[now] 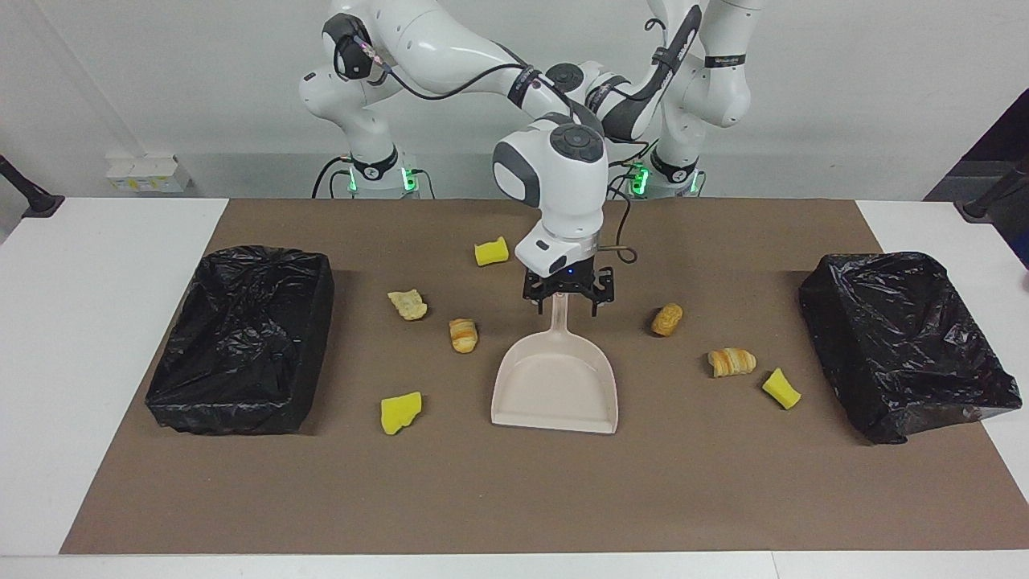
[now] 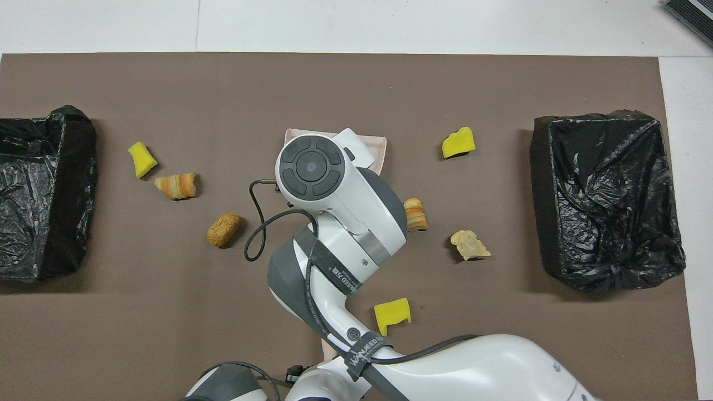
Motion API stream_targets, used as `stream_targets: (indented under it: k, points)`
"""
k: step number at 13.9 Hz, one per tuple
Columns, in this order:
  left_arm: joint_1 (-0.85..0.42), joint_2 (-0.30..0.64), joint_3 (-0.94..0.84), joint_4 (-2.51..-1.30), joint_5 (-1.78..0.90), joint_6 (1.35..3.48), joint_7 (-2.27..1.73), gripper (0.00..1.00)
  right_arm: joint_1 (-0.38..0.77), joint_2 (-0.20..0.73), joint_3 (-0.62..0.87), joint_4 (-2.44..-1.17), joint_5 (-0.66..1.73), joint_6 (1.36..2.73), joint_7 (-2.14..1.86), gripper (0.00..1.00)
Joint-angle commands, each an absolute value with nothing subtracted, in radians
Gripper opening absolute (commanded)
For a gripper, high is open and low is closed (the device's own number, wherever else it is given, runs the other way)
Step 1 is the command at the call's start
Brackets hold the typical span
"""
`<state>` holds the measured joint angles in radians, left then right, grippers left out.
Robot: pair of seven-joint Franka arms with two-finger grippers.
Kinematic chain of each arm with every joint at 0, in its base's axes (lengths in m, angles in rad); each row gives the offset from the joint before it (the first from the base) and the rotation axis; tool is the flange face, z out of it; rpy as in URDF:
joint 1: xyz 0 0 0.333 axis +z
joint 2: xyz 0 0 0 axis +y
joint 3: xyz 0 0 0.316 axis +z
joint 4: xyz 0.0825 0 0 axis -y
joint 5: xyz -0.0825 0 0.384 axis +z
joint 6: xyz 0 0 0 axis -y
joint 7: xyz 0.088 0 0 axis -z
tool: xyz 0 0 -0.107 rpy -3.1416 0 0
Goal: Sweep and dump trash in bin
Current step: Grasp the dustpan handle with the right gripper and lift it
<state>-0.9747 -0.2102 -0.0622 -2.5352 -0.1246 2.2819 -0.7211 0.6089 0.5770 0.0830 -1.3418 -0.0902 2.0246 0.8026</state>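
Facing view: the right tool [image 1: 567, 299] is seen low over the middle of the bench [image 1: 514, 498]. It is judged to be open over the upright handle of the dustpan [image 1: 555, 386], though the handle is partly hidden by the tool's body. The left arm [image 1: 711, 80] is low at the robots' end of the dustpan's handle, its fingers closing, and its tool is hidden.

The dustpan is laid flat. Its long axis runs from the robots' edge to the edge farthest from them, and its mouth is turned toward that farthest edge. None of the trash [image 1: 463, 334] lies in front of the mouth; all of it is scattered to either side. Four pieces lie toward the right arm's end, the striped roll just beside the pan's wall. Three pieces lie toward the left arm's end, the brown lump [image 1: 666, 319] nearest the handle.

A lined bin [image 1: 241, 338] is set at the right arm's end and a second bin [image 1: 908, 346] at the left arm's end. The right arm is judged the nearer to the roll, so a sideways turn of the pan is called for.

In the overhead view, cable straps [image 2: 365, 350] on the right arm are printed with what is read as "WANEED".
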Motion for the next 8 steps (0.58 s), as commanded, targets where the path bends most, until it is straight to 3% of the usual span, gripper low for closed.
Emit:
stream_targets:
  k: [1, 2, 3, 5, 8]
  points:
    - [-1.011, -0.238, -0.046, -2.569, -0.137, 2.301, -0.752, 0.56, 0.612, 0.534, 0.087, -1.437, -0.095, 2.059, 0.822, 1.00]
    - [-1.011, -0.239, -0.046, -2.569, -0.137, 2.292, -0.753, 0.45, 0.615, 0.523, 0.089, -1.480, -0.095, 2.068, 0.824, 1.00]
    - [-1.009, -0.241, -0.045, -2.571, -0.137, 2.281, -0.753, 0.25, 0.627, 0.517, 0.089, -1.518, -0.094, 2.085, 0.827, 1.00]
    - [-1.002, -0.241, -0.044, -2.569, -0.137, 2.246, -0.756, 0.04, 0.646, 0.508, 0.089, -1.561, -0.094, 2.095, 0.847, 1.00]
    - [-0.996, -0.242, -0.038, -2.562, -0.137, 2.171, -0.767, 0.00, 0.647, 0.469, 0.089, -1.643, -0.094, 2.121, 0.850, 1.00]
